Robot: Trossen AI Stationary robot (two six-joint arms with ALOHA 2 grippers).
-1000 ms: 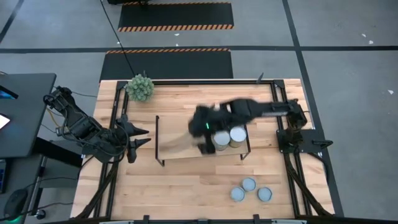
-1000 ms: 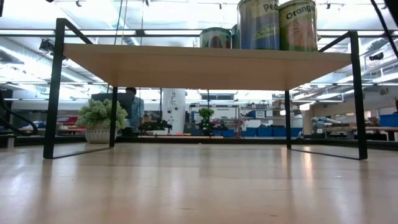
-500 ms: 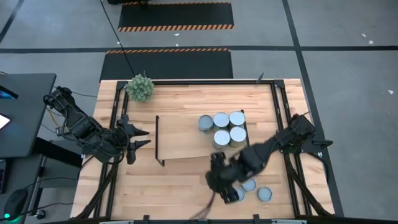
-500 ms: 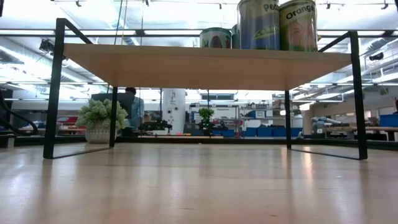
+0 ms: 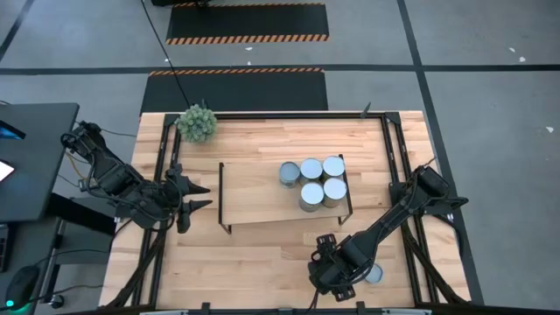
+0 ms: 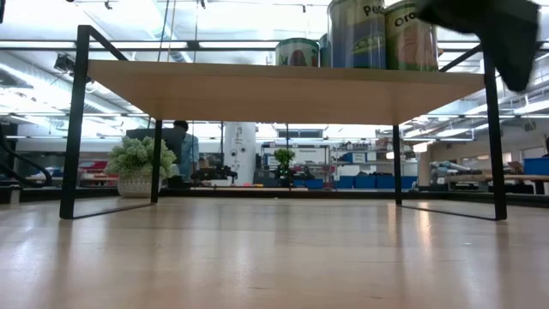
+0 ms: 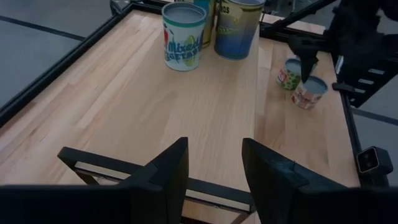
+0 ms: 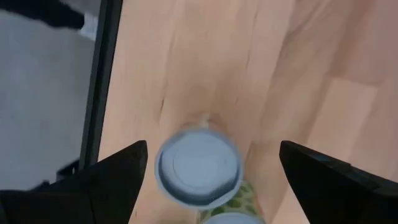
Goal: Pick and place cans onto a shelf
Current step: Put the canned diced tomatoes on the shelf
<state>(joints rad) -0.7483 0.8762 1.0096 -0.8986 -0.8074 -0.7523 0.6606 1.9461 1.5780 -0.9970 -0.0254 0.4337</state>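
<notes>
Plant ball (image 5: 197,122) at far-left corner. Left gripper (image 5: 199,195) idle by shelf (image 5: 254,188) w/ fingers narrowly parted, holding nothing. Five cans (image 5: 311,182) on shelf's right half. Right gripper (image 5: 331,273) spread wide over can (image 8: 198,166) on table (image 5: 254,254) near front edge; another can (image 5: 374,275) beside.

Looking like a robotics lab or open workshop hall rather than a home. Sitting on a grey floor (image 5: 490,52) taped with dark lines, with black mats (image 5: 247,22) edged in orange-and-black hazard stripes lying beyond the wooden tabletop (image 5: 262,254). Carrying a black metal frame (image 5: 162,144) around that tabletop and two dark robot arms (image 5: 114,179) at its sides. Showing, across the room in the low view, long ceiling lights (image 6: 214,21), rows of blue bins (image 6: 360,182), workbenches (image 6: 515,178) and a person (image 6: 182,146) standing among them. Having a dark desk (image 5: 31,157) just beside the rig.
</notes>
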